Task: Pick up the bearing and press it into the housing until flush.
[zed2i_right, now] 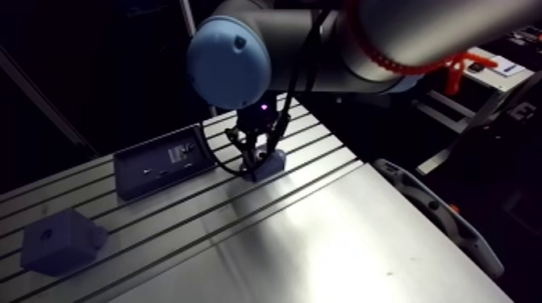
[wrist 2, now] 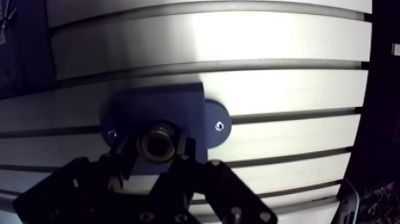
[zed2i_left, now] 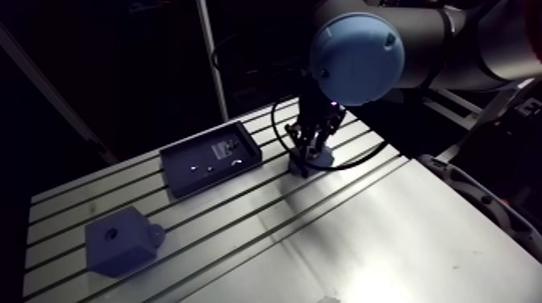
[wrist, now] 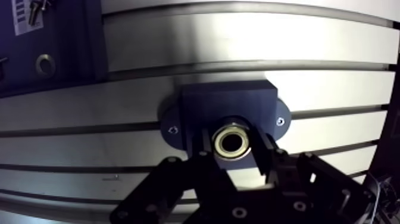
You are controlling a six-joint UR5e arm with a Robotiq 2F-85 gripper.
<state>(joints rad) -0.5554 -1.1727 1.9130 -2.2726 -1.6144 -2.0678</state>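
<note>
The housing (wrist: 229,102) is a dark blue block with two screwed side flanges, fixed on the slotted table (wrist: 238,47). The bearing (wrist: 232,143), a brass-coloured ring with a dark bore, sits at the housing's top face. My gripper (wrist: 233,156) is shut on the bearing, one finger on each side of it. How deep the bearing sits in the housing is hidden by the fingers (wrist: 266,156). In the arm view the gripper (zed2i_left: 310,147) stands upright directly over the housing (zed2i_left: 316,161).
A dark shallow tray (zed2i_left: 184,171) holding small parts lies beside the housing, towards the table's back. A blue box (zed2i_left: 121,239) with a round hole stands near the table's left end. The table's bright right edge borders a curved rail (zed2i_left: 484,201).
</note>
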